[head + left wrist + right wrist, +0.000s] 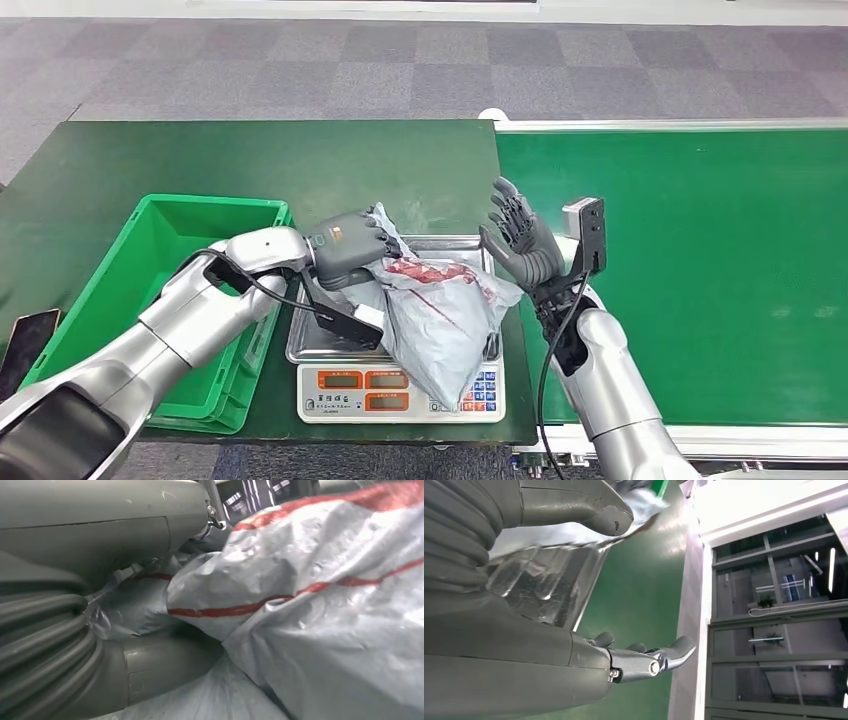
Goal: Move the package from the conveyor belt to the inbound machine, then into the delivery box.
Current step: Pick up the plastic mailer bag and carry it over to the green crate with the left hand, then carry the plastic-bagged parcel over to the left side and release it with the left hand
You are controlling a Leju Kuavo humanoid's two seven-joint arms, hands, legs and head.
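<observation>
Crumpled grey plastic mailer package with red stripes point(440, 320) on steel-topped weighing scale point(400, 390), left hand point(345, 248) gripping its 10 o'clock corner, right hand point(520, 240) open-fingered, empty, at 2 o'clock.

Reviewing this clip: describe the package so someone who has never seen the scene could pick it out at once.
Find the dark green table left of the green conveyor belt; at its front edge sits a steel-topped scale. The package lies on that scale, gripped by the left robot hand. It alone is soft: a crumpled grey plastic mailer with red markings.
</observation>
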